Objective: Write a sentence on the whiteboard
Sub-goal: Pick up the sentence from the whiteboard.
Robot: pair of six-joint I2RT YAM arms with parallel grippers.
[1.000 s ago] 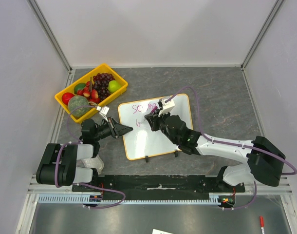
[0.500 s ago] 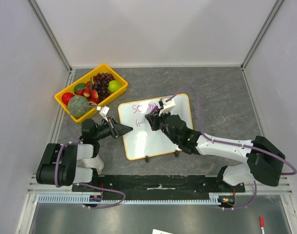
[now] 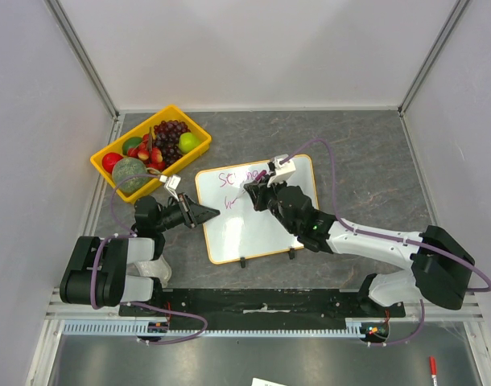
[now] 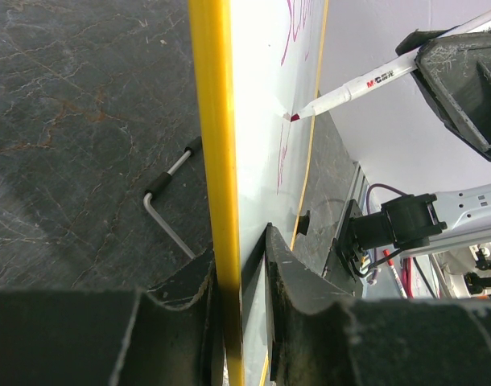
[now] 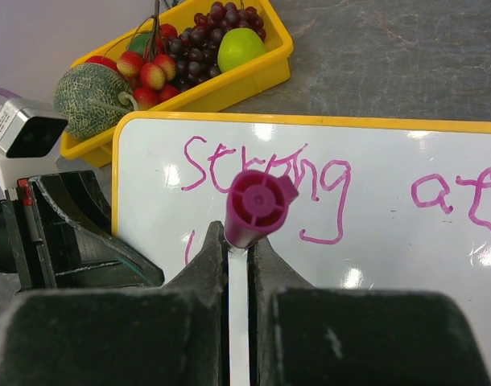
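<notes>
Top external view: the left arm is folded close to its base, its forearm lying low and pointing right, and the left pincer (image 3: 205, 213) is clamped on the left edge of the whiteboard (image 3: 262, 233); the left wrist view shows the thin yellow frame pinched between the two fingers. The right arm stretches from its base at the near right corner diagonally across the board, a purple cable arching over it, with the wrist above the board's upper middle. The right pincer (image 3: 254, 193) is closed tight on a white marker (image 5: 239, 297) with a magenta end cap, and the left wrist view shows the marker's tip touching the white surface. The board stands tilted in front of that pincer, two black clip feet (image 3: 243, 261) on its near edge. The sentence (image 5: 266, 173) runs just beyond the fingertips of the right pincer, reading "Strong at" on the upper line, with only the first few strokes of a second line beside the marker. Beyond and to the left of the left pincer stands a yellow fruit tray (image 3: 192, 124) holding a melon (image 3: 129, 173), dark grapes (image 3: 171, 133) and a green apple (image 3: 188, 142). Everything sits on a dark grey stone-patterned table (image 3: 358, 153), enclosed by plain white walls.
</notes>
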